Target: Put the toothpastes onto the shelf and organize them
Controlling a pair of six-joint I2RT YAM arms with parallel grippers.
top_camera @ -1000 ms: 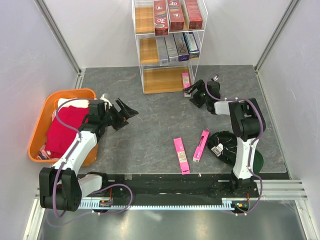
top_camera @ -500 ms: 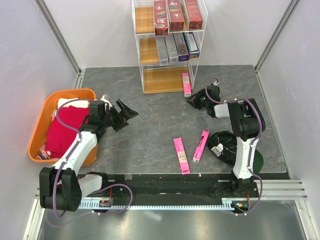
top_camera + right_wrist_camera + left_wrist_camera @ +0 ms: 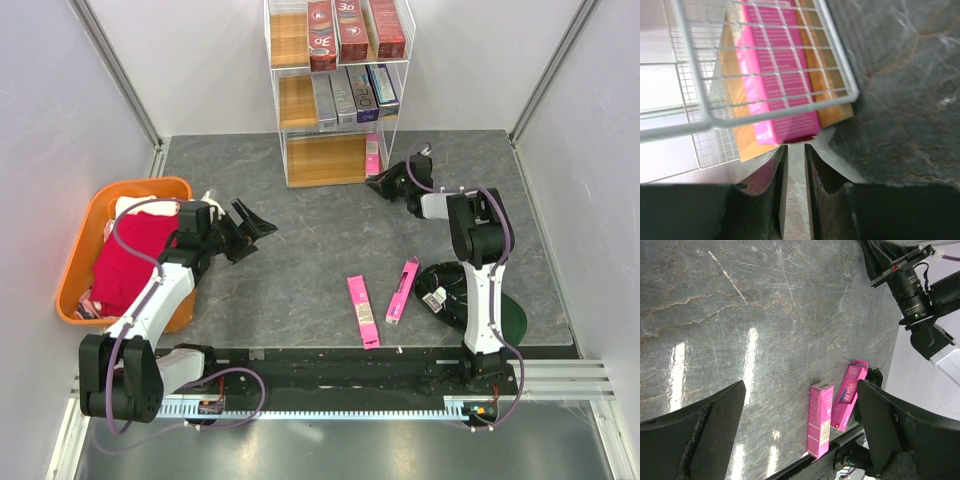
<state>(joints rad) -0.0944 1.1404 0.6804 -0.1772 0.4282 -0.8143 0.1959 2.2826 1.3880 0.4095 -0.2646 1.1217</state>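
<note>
on lowest shelf tier (image 3: pixel 832 107) — pink box (image 3: pixel 777 90), white print; right end effector (image 3: pixel 795 148) closed.

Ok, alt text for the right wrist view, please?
The right pincer, shut with nothing between its fingers, sits at the near end of a pink toothpaste box that lies on the bottom wooden tier of the shelf, seen through white wire mesh. Grey marbled table fills the right side.

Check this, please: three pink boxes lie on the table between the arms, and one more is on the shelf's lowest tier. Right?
No: the top external view shows only two on the table, a left pink box and a right pink box. The third pink box is on the shelf, lowest tier.
</note>
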